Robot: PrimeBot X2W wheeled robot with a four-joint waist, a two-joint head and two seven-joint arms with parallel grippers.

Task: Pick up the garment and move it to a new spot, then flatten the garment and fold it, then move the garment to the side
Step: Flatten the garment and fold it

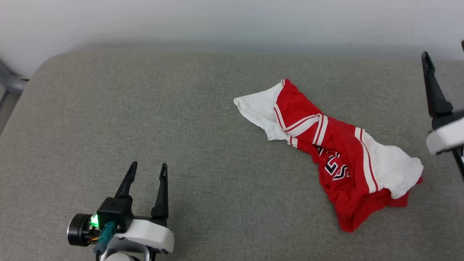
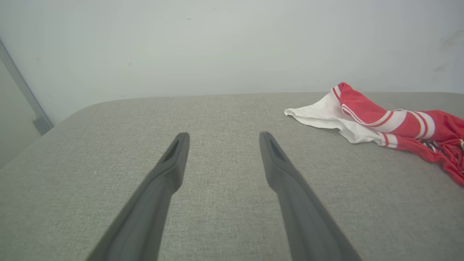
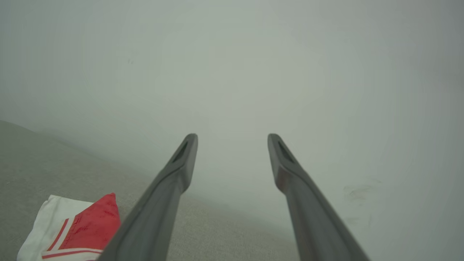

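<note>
Head view, nearest: we see left gripper [image 1: 149,165] low left over grey cushion [image 1: 217,145], jaws wide, empty. Farther, right of centre: garment [image 1: 340,156] lies crumpled on cushion, well apart from left gripper. Right gripper [image 3: 232,139] right of garment, not touching, jaws wide, empty. Beyond: pale wall [image 1: 232,21].

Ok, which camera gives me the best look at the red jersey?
The head view: the whole garment lies crumpled on the grey surface, both white sleeves and black lettering visible. The left wrist view cuts the garment off at its right edge. The right wrist view catches a corner of the garment at bottom left.
</note>
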